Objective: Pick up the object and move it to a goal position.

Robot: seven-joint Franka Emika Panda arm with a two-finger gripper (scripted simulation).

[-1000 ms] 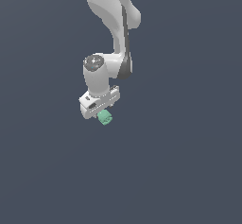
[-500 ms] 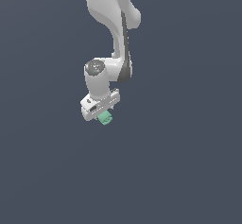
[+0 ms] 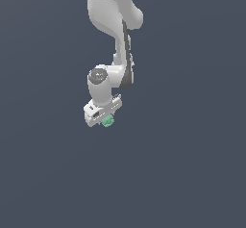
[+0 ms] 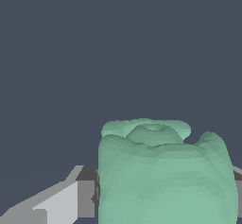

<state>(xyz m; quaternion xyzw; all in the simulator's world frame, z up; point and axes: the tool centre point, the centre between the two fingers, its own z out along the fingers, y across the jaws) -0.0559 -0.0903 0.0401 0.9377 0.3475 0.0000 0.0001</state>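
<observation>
Exterior view first: the white Panda arm reaches down from the frame's upper edge, and its gripper (image 3: 106, 120) has the mint-green lumpy object (image 3: 108, 121) tucked under the hand, peeking out at its lower side against plain dark-grey ground. No goal marker shows, so the carry probably calls for slow, level travel without wrist twists.

Wrist view: the object (image 4: 165, 176) fills the near field, with one grey finger (image 4: 78, 197) pressed against its flank; the jaws look clamped on it. Its lobed, creased shape gives uneven contact, so steady squeeze matters more than speed.
</observation>
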